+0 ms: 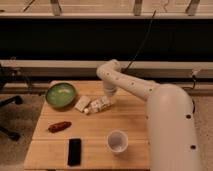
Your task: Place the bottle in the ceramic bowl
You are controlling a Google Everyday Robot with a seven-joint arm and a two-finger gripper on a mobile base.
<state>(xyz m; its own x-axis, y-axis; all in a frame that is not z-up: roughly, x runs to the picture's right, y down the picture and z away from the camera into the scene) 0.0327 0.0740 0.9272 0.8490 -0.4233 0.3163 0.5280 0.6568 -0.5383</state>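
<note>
The white arm [131,86] reached left from the robot's body, bent at a raised joint and dropped steeply. Its claw [106,98] hung low over the tabletop [132,117], and its grip could not be told. Just under it lay the bottle [99,105], white with dark label marks, on its side. A white block [82,103] sat between it and the green ceramic bowl [61,95].
</note>
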